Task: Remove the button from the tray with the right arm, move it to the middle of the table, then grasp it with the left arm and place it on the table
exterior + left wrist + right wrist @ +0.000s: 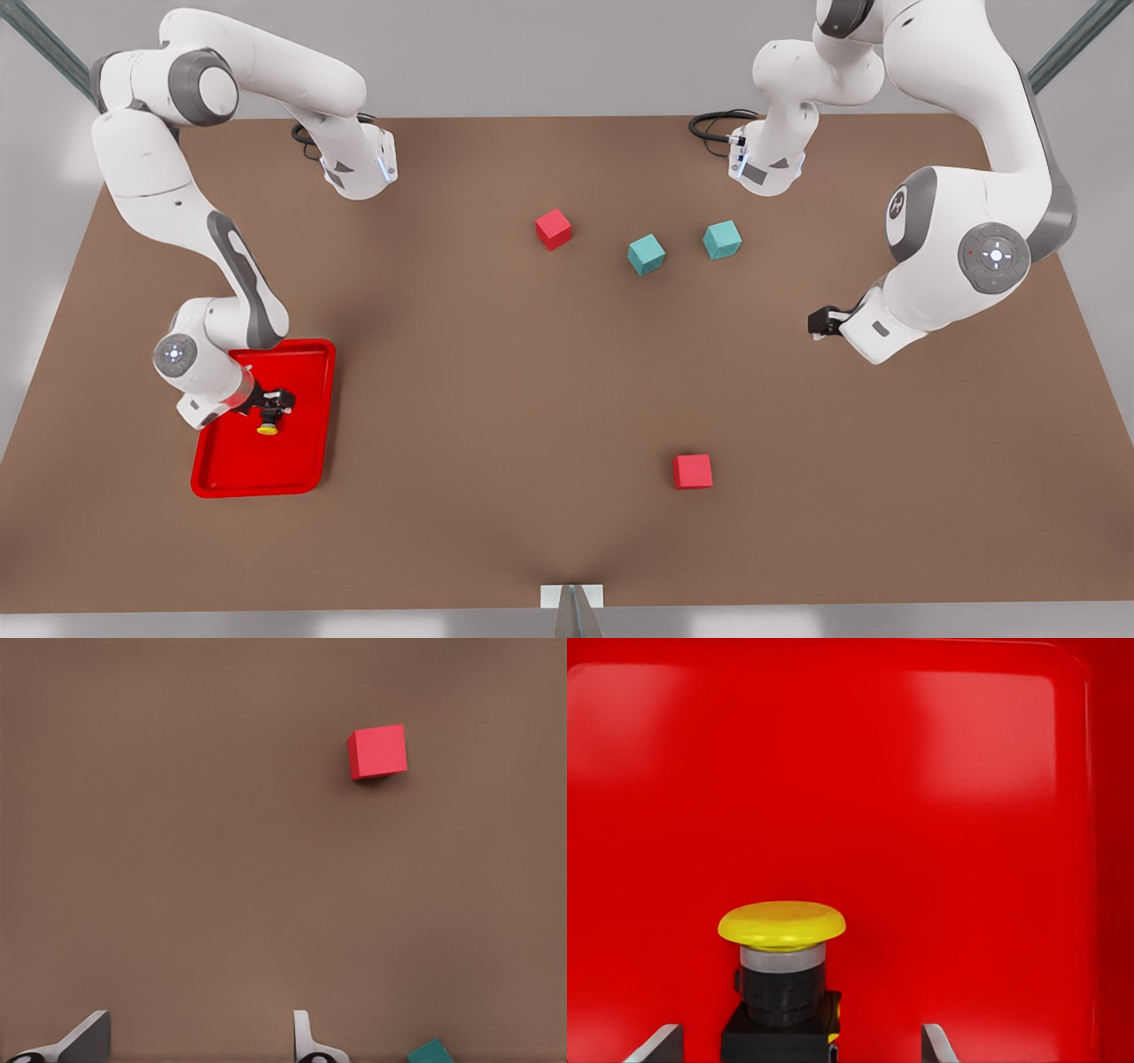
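In the front view you see the right gripper point(275, 409) low over the tray point(301, 354), at the front view's left. The button point(267, 426) lies inside the tray, just at the fingertips. The left gripper point(817, 321) waits at the front view's right, above the bare table point(496, 399). On the path to the middle there are a near red cube point(692, 470), a far red cube point(553, 229) and two teal cubes point(646, 254); all stand well apart from the tray.

In the left wrist view the left fingers point(306, 1041) are spread and hold nothing; the near red cube point(377, 751) lies ahead.

In the right wrist view the right fingers point(935, 1047) are apart on both sides of the dark body of the button point(782, 979), not yet closed. You should centre the body between them, close on it below the yellow cap, then lift straight up so the rim of the tray is cleared.
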Tool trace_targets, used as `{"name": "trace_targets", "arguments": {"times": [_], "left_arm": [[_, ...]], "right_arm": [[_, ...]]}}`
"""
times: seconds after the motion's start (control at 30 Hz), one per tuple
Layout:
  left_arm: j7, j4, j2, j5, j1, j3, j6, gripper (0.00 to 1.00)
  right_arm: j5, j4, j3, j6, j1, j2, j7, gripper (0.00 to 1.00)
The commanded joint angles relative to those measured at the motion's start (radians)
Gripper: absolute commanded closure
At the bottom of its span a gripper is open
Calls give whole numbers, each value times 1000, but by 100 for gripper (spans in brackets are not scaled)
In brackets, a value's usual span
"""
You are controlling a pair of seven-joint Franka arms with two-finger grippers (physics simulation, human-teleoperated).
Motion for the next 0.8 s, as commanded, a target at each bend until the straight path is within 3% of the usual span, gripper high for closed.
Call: {"name": "trace_targets", "arguments": {"times": [0.0,0.3,0.4,0.5,0.57,0.63,0.77], "left_arm": [[-1,0,-1,1,0,0,0,0],[-3,0,1,1,-1,0,-2,0],[-3,0,1,1,-1,0,-2,0],[-4,0,1,1,-1,0,-2,0],[-4,0,1,1,-1,0,-2,0],[-4,0,1,1,-1,0,-2,0],[-7,0,1,1,-6,-1,-2,0]], "right_arm": [[4,2,0,57,-1,11,-70,0],[4,-3,3,57,-1,7,-53,2],[4,-6,6,52,-3,5,-53,12],[4,-6,6,51,-1,5,-53,32],[4,-5,6,36,2,4,-37,54],[4,-5,6,16,3,1,-31,60],[4,0,6,5,8,1,-36,61]]}}
